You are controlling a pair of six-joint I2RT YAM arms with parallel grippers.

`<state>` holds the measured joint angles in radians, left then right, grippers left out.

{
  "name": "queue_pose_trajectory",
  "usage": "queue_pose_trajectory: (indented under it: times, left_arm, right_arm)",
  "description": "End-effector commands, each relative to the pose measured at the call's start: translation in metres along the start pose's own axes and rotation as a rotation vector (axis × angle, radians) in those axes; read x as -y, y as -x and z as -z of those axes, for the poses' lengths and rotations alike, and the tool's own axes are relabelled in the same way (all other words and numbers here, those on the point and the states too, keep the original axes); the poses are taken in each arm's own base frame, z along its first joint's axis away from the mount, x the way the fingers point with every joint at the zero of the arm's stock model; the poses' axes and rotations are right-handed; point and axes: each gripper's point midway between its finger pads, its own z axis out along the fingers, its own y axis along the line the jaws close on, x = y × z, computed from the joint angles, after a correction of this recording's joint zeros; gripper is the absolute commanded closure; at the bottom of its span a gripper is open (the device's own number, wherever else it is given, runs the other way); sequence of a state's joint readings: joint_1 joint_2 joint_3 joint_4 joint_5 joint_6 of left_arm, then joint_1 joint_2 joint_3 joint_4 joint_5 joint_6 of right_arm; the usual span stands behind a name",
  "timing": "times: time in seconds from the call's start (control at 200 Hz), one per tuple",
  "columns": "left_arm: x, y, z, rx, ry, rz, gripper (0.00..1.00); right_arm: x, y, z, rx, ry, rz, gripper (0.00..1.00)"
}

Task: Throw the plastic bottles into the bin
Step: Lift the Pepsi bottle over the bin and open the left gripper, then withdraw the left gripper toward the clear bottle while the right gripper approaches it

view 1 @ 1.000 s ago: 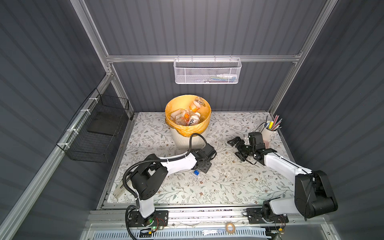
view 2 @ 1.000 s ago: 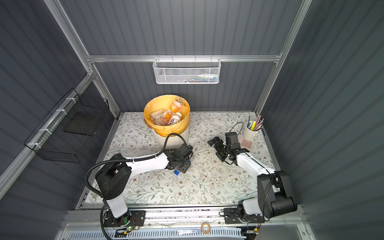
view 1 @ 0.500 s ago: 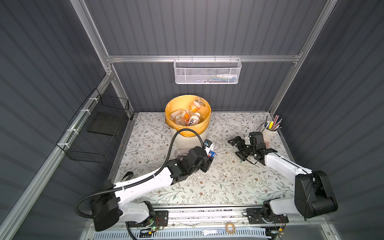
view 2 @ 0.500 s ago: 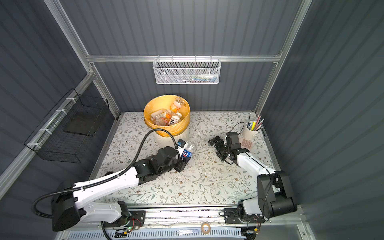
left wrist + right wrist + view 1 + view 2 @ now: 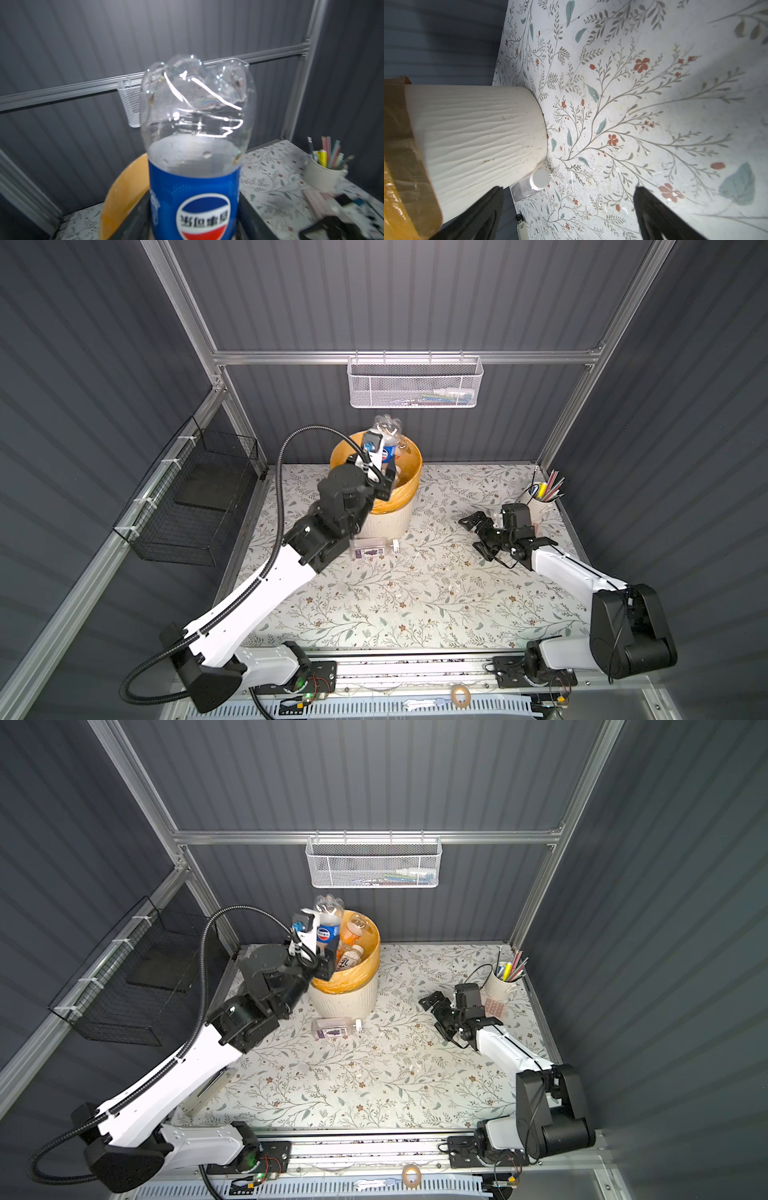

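Blue-labelled bottle (image 5: 387,437) now over bin (image 5: 395,522)

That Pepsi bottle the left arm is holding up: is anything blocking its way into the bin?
Nothing visible does. The left gripper holds the Pepsi bottle base-up over the edge of the bin. The bottles already inside leave its mouth open.
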<state>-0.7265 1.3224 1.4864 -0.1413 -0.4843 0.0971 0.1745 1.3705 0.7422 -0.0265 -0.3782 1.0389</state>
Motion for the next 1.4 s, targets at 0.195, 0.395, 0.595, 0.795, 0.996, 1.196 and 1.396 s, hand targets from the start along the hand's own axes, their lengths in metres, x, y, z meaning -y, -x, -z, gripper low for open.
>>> queue_pose_trajectory:
  times: [0.195, 0.395, 0.595, 0.795, 0.996, 1.196, 1.396]
  left_arm:
    - [-0.039, -0.066, -0.028, -0.331, 0.13, -0.075, 0.01]
    - [-0.063, -0.027, 0.012, -0.186, 0.184, -0.001, 0.01]
    - [-0.062, -0.053, 0.037, -0.214, 0.164, 0.048, 0.01]
    - [-0.069, -0.14, 0.067, -0.392, 0.242, 0.095, 0.01]
    - [-0.083, -0.219, 0.105, -0.486, 0.385, 0.348, 0.01]
    - [-0.081, -0.278, 0.116, -0.579, 0.474, 0.474, 0.01]
    - [-0.077, -0.321, 0.11, -0.707, 0.49, 0.57, 0.01]
  right_arm:
    - [0.003, 0.004, 0.013, 0.029, 0.011, 0.006, 0.01]
    - [0.001, 0.005, 0.015, 0.03, 0.009, 0.01, 0.01]
    - [0.002, 0.004, 0.014, 0.027, 0.011, -0.004, 0.01]
    - [0.008, 0.001, 0.014, 0.03, 0.003, -0.018, 0.01]
    - [0.004, -0.004, 0.007, -0.001, 0.024, -0.003, 0.01]
    - [-0.01, -0.017, -0.006, -0.05, 0.028, 0.073, 0.01]
    - [-0.035, -0.055, -0.035, -0.164, 0.104, 0.209, 0.02]
